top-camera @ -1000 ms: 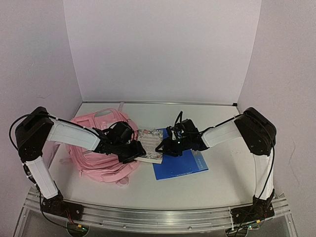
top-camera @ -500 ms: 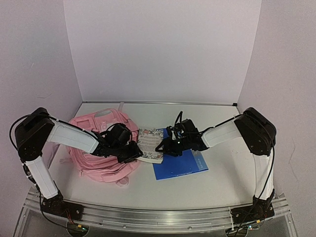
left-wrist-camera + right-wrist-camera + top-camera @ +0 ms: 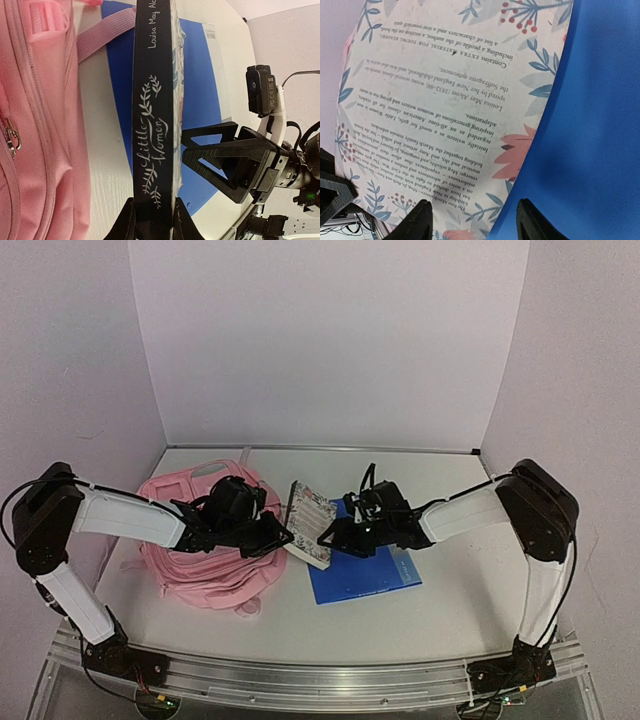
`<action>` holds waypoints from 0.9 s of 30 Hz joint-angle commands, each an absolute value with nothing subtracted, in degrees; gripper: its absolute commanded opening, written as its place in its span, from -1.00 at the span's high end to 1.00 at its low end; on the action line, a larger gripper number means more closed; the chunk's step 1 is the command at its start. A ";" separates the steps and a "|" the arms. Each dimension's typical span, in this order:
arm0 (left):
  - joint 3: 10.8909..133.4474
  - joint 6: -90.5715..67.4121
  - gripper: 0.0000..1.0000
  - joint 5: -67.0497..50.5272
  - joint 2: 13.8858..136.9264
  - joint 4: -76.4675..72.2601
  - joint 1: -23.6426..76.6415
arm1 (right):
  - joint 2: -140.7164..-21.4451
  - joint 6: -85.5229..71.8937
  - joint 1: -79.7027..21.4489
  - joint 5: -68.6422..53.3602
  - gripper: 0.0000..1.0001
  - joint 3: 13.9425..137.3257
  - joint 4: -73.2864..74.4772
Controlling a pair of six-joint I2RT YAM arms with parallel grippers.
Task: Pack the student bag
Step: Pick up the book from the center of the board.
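1. Student bag [image 3: 190, 565] [image 3: 40, 125], pink, lies slumped on the table [image 3: 440, 620] by the left edge, between the near and far edges.
2. Left gripper [image 3: 280, 538] [image 3: 154, 220] sits just right of the student bag. It is clamped on a paperback [image 3: 310, 523] [image 3: 152, 125] [image 3: 445, 110], one finger on each cover at the dark spine.
3. Spine reads "Little Women".
4. Paperback stands on edge, tilted, near the table's middle. It is beside the bag's right side, not inside it.
5. Right gripper [image 3: 330, 536] [image 3: 475, 225] faces the floral back cover from the right. Its fingers are spread wide and grip nothing.
6. In the left wrist view one right fingertip is at the cover; contact unclear.
7. Blue book [image 3: 370, 570] [image 3: 200, 90] [image 3: 600, 125] lies flat, right of the paperback and under the right gripper.
8. A pink strap [image 3: 100, 35] from the bag reaches toward the blue book.
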State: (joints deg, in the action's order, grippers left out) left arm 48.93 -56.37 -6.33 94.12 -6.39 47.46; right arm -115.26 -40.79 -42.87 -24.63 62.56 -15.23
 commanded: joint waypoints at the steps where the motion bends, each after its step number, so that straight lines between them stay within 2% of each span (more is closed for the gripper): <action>1: 51.82 -48.75 1.00 -10.19 88.00 -6.82 47.29 | -104.53 -39.86 -42.38 -19.19 -0.32 59.62 -15.12; 5: 54.50 -41.72 1.00 -13.16 83.82 0.18 47.29 | -94.52 -36.03 -40.46 -17.89 -0.71 55.65 -14.52; 10: 56.62 -32.19 1.00 -21.30 78.82 7.16 46.95 | -85.33 -25.74 -40.11 -20.47 -0.95 54.16 -8.36; 19: 60.49 -21.23 1.00 -37.59 72.41 16.81 46.52 | -77.21 -13.75 -38.58 -31.42 -0.97 58.68 8.59; 27: 64.08 -16.80 0.99 -51.21 71.74 22.53 46.49 | -75.24 -11.58 -33.39 -42.88 -0.97 59.22 14.35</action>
State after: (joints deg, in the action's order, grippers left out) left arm 58.97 -21.76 -40.36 74.52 23.01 46.83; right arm -76.98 -14.61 -34.44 -34.78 56.87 10.02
